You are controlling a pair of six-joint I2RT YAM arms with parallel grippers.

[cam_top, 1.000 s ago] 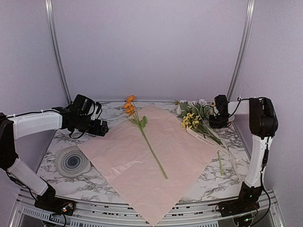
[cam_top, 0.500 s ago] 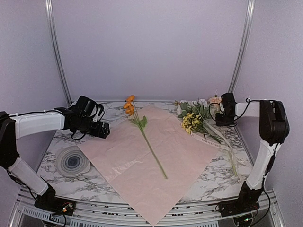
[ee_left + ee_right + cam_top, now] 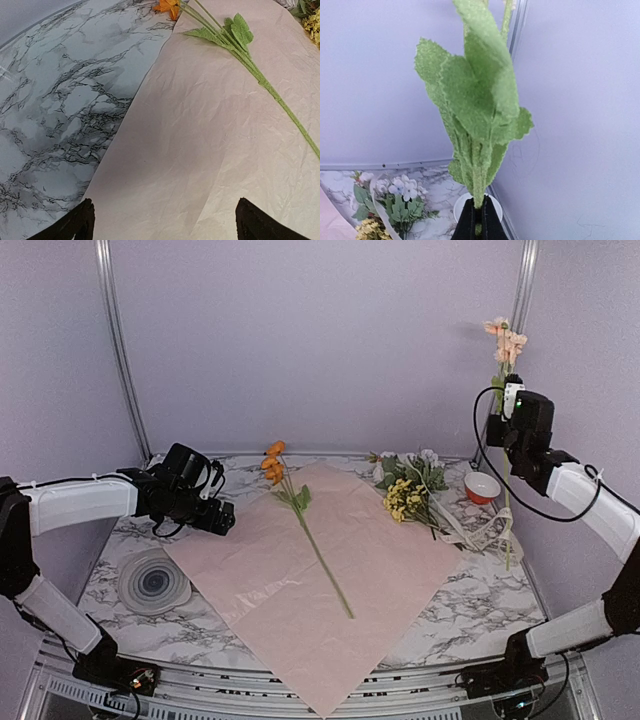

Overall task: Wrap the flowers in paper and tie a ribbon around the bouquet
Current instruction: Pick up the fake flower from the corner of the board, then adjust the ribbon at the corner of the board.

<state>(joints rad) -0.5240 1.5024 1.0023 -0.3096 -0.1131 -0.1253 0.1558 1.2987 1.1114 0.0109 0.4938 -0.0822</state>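
Lilac walls close in a marble-patterned table [image 3: 470,610], and most of its top is taken by the paper [image 3: 300,590], a pale pink sheet lying flat and unfolded with one corner toward the arms' bases. Across it lies one orange-blossomed stem [image 3: 299,499], its blooms just past the far corner and its foot near the sheet's middle. The rest of the flowers [image 3: 408,485], yellow and whitish heads among green leaves, sit in a heap at the sheet's far right edge, with the ribbon [image 3: 487,528] in loose loops on the marble just beside them. The right gripper [image 3: 479,222] is raised well above the table by the right wall, its jaws pinched together on a peach-blossomed stem [image 3: 477,125] held upright, its foot hanging toward the ribbon. The left gripper [image 3: 224,518] hovers over the sheet's left corner, jaws wide apart with nothing between them. A grey ringed disc [image 3: 153,582] lies near left, apart from the sheet, and a small red-and-white bowl [image 3: 482,487] stands behind the ribbon. By my reading the job is at an early stage: one stem is laid, a second is in the air, the heap waits, and neither rolling the paper nor tying the ribbon has begun.
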